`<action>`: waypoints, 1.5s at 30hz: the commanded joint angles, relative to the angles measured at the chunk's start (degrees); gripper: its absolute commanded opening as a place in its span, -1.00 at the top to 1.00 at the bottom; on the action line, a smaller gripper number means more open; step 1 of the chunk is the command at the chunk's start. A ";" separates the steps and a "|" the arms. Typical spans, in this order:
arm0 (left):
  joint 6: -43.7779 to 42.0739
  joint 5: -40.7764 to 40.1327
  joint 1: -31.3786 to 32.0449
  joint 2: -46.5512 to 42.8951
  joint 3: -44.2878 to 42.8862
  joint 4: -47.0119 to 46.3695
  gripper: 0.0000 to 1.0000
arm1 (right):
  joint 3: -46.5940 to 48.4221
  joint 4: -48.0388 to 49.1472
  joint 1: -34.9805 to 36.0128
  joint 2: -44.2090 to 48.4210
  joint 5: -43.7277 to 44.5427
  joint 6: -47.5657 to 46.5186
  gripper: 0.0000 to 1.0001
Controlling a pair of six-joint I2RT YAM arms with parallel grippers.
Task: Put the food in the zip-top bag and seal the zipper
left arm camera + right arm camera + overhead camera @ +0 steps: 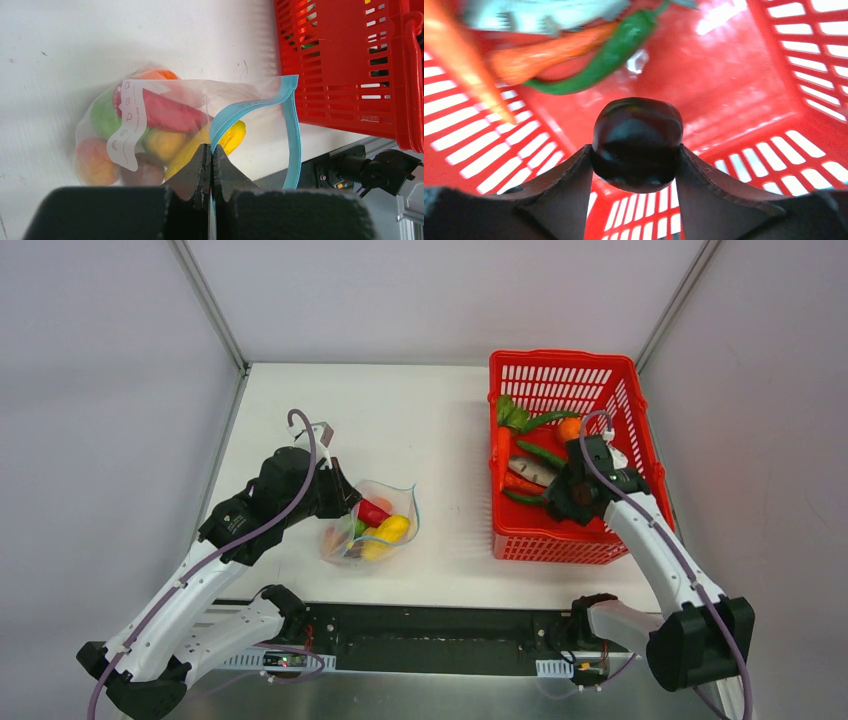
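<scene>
The clear zip-top bag (pixel 372 525) lies on the table left of centre, with red, yellow, green, orange and peach toy food inside. It fills the left wrist view (pixel 165 125), white label patch facing up. Its teal-blue zipper (pixel 255 105) gapes open in a loop. My left gripper (pixel 345 495) (pixel 212 150) is shut on the bag's zipper edge. My right gripper (pixel 562 495) (pixel 636 165) is inside the red basket, shut on a dark purple ball (pixel 637 142) and holds it above the basket floor.
The red mesh basket (pixel 610 365) stands at the right and holds a green chilli (pixel 609 55), carrots (pixel 549 52), a pale piece and an orange ball (pixel 568 428). White walls close in the table. The black rail runs along the near edge (pixel 440 640).
</scene>
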State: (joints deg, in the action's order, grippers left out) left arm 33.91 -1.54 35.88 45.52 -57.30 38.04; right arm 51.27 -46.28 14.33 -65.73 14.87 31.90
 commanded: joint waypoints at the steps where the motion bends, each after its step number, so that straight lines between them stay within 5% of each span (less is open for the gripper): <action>1: 0.72 0.04 -0.54 -0.26 -0.35 -1.03 1.00 | 5.28 3.35 -0.23 5.81 -8.92 -1.06 0.20; 20: 0.98 1.13 -0.55 1.44 -1.58 -1.38 1.00 | 12.70 20.20 4.38 13.26 -41.60 5.14 0.22; 34: 1.86 1.32 -0.55 0.83 -2.10 -0.75 1.00 | 20.71 26.63 37.48 -2.52 -25.10 0.10 0.23; 45: 1.95 0.51 -0.55 -0.07 -2.41 0.36 1.00 | 29.52 23.82 49.03 -17.54 -15.33 -5.52 0.14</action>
State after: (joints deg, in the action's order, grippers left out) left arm 35.20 -0.47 35.90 46.39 -57.39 38.41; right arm 76.18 -22.24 60.73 -79.81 -5.21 29.56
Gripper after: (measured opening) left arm 0.009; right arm 0.579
